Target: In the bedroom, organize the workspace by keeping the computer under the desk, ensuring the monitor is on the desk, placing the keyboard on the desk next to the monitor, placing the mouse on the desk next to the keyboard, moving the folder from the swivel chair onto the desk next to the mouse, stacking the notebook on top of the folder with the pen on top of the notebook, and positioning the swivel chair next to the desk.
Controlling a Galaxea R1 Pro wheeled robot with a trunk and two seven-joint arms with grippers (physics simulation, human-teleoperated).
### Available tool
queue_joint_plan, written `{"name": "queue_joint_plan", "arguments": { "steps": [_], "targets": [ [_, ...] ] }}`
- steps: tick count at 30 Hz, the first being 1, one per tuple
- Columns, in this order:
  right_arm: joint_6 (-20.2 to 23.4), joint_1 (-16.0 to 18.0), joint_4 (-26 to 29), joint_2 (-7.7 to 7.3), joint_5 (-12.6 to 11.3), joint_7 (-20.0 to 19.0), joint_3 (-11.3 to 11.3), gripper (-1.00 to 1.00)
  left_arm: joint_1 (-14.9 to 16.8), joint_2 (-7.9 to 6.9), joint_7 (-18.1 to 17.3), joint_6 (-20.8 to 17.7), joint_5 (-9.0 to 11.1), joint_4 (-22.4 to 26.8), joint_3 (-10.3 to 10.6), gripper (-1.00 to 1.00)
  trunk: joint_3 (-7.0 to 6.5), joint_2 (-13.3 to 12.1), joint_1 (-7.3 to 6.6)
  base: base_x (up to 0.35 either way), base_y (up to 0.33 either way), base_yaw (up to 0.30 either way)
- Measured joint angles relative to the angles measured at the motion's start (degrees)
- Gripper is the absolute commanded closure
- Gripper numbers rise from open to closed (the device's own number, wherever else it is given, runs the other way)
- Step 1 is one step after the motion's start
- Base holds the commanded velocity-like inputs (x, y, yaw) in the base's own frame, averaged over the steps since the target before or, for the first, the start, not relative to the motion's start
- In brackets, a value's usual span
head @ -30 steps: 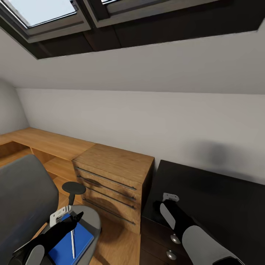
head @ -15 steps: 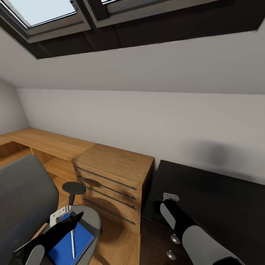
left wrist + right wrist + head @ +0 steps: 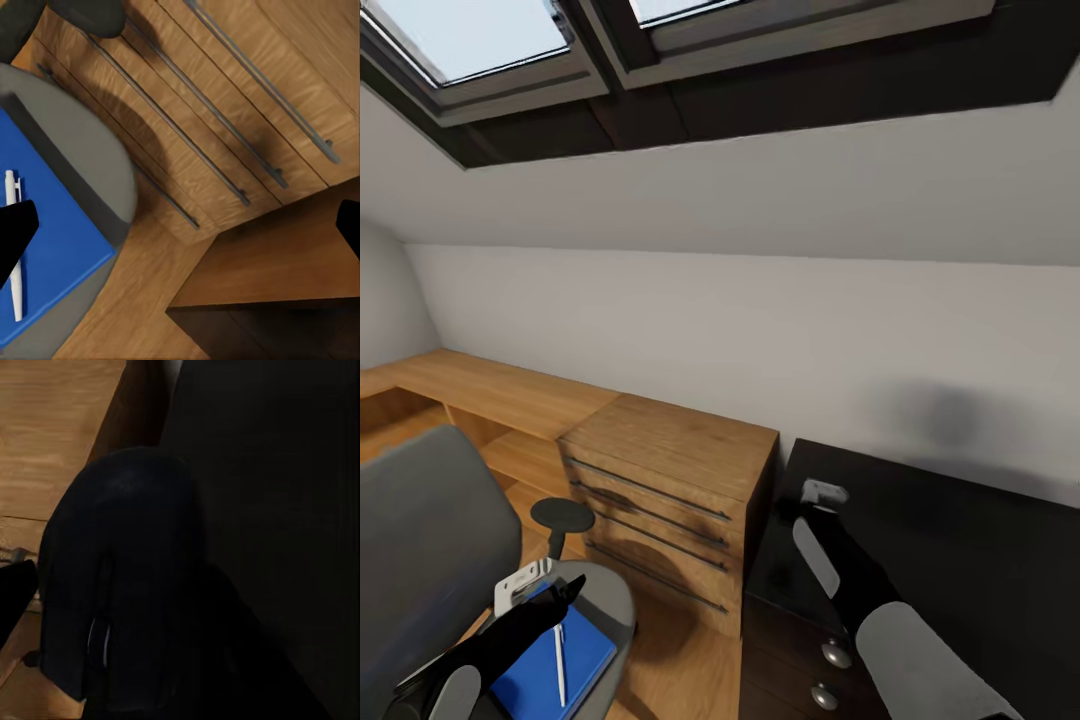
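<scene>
Right gripper [image 3: 788, 512], seemingly clasping the mouse [image 3: 120, 577], has advanced over the desk [image 3: 960, 560]; left gripper [image 3: 180, 225] spread.

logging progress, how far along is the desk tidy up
Nothing looks finished yet. In hand: the mouse sits right at the right tool, over the desk, apparently gripped. Left: the folder and pen lie on the chair seat, the open left tool above them.
</scene>
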State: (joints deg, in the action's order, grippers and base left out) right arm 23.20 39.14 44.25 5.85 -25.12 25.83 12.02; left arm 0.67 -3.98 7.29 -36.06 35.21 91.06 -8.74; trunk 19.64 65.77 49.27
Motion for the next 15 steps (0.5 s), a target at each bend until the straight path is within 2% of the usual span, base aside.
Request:
{"name": "queue_joint_plan", "arguments": {
  "steps": [1, 5, 10, 15],
  "targets": [
    [0.1, -1.1, 3.5, -0.01, -0.1, 2.3, 0.0, 1.0, 0.0, 0.01, 0.0, 0.0, 0.0, 0.0, 0.0, -1.0, -0.18, -0.4, -0.2, -0.25, 0.0, 0.0],
    [0.3, -3.2, 8.6, -0.08, -0.2, 3.9, 0.1, 1.0, 0.0, 0.03, 0.0, 0.0, 0.0, 0.0, 0.0, -1.0, -0.9, -2.0, -1.07, -0.308, 0.0, 0.0],
    [0.4, -3.8, 10.1, -0.11, -0.2, 4.4, 0.1, 1.0, 0.0, 0.04, 0.0, 0.0, 0.0, 0.0, 0.1, -1.0, -1.8, -4.0, -2.17, -0.335, 0.0, -0.013],
    [0.6, -3.9, 10.3, -0.12, -0.5, 4.5, 0.1, 1.0, 0.0, 0.06, 0.0, 0.0, 0.1, 0.0, 0.1, -1.0, -2.92, -6.0, -3.26, -0.341, 0.0, -0.16]
  ]
}}
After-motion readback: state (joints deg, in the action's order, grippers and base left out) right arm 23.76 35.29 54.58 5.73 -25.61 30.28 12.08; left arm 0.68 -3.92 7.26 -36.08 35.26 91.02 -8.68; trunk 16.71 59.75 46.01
